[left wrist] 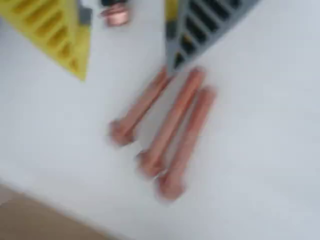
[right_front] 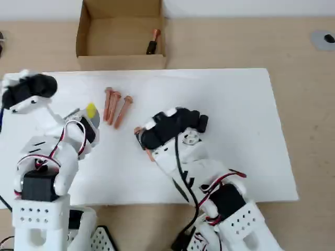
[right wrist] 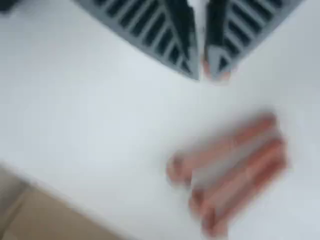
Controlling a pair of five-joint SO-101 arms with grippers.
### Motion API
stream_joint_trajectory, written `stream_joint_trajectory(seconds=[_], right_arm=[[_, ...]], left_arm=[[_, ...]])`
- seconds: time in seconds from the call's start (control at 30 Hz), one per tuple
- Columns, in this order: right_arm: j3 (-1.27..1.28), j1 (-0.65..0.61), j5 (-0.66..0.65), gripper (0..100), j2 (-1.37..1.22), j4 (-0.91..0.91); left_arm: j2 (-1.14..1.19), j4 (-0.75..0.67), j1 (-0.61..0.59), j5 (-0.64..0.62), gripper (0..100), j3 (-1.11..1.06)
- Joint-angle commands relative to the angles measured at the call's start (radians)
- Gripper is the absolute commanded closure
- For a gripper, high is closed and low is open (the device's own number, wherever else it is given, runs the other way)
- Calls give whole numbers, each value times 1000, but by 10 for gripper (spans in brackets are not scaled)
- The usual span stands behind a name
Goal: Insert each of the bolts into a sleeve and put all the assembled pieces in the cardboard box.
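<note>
Three copper bolts (right_front: 115, 107) lie side by side on the white mat (right_front: 235, 130), heads toward the cardboard box (right_front: 121, 61); they also appear as bolts (left wrist: 167, 132) and bolts (right wrist: 230, 167). My left gripper (left wrist: 125, 71) is open just short of their tips, and its grey finger (left wrist: 200, 30) touches one bolt's end; it is beside them in the high view (right_front: 93, 112). My right gripper (right wrist: 204, 74) is shut above another bolt (right wrist: 219, 75), whose copper ends stick out either side of the gripper (right_front: 142, 140). One bolt in a black sleeve (right_front: 153, 42) lies in the box.
The box stands on the bare table just past the mat's far edge. The mat's right half (right_front: 246, 110) is bare but for my right arm over it. The head of the bolt under my right gripper also shows in the left wrist view, beyond the left fingers.
</note>
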State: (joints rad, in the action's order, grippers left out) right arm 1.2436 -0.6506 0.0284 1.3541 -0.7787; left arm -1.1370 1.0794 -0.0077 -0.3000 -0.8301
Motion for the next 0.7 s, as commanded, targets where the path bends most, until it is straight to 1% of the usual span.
stream_joint_trajectory(seconds=[0.0,0.07,0.2,0.23,0.33,0.47,0.6,0.67], right_arm=[[-79,4,-15,985,-2,-78],[-85,4,-17,977,-2,-110],[-82,4,-55,871,-4,-160],[-84,4,-60,859,-5,-167],[-99,4,-64,858,-41,-167],[-183,4,-58,861,-147,-170],[-265,4,-58,901,-286,-172],[-286,4,-58,905,-360,-173]], left_arm=[[62,6,-74,-6,878,-6],[119,6,-117,-6,878,-11],[208,5,-143,-5,879,-18],[222,5,-143,-5,879,-18],[240,-3,-143,-5,880,-35],[239,-5,-143,2,879,-75],[239,-5,-143,3,879,-87],[239,-5,-143,3,879,-91]])
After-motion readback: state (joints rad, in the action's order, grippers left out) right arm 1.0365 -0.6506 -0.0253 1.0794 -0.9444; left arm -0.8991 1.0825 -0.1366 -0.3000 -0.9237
